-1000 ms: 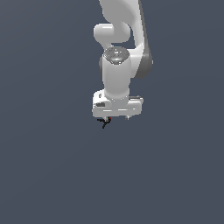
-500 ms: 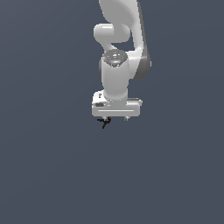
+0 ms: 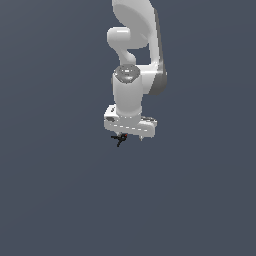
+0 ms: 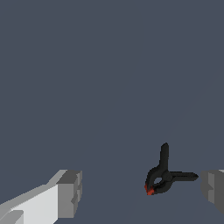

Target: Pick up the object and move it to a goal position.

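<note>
- Black and spindly, with a red tip, the object (image 4: 164, 177) lies between our gripper's (image 4: 142, 192) two grey fingertips (image 4: 70, 194), much nearer one than the other and touching neither.
- In the exterior view the object (image 3: 120, 138) sits just under the white hand, toward that view's left.
- Over the last second we moved: the hand shifted left and toward the camera in the exterior view, and began to turn.
- The pincer is spread wide, so nothing is gripped; we judge more shifting left and turning over the object comes next.
</note>
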Robot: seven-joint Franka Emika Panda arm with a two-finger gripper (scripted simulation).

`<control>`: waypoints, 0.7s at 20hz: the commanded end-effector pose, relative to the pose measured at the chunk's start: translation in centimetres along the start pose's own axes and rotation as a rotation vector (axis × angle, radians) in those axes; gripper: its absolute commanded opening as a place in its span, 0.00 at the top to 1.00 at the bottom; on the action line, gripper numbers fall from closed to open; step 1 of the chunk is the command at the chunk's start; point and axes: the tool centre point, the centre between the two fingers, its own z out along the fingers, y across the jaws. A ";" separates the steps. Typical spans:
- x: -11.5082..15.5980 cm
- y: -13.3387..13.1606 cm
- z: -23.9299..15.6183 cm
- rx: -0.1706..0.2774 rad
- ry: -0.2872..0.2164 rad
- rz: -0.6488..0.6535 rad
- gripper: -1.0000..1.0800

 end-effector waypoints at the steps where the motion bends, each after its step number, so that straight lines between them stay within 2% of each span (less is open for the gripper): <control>1: -0.5 0.6 0.9 -0.002 -0.002 0.076 0.04; 14: -3.6 3.9 5.1 -0.020 -0.005 0.487 0.04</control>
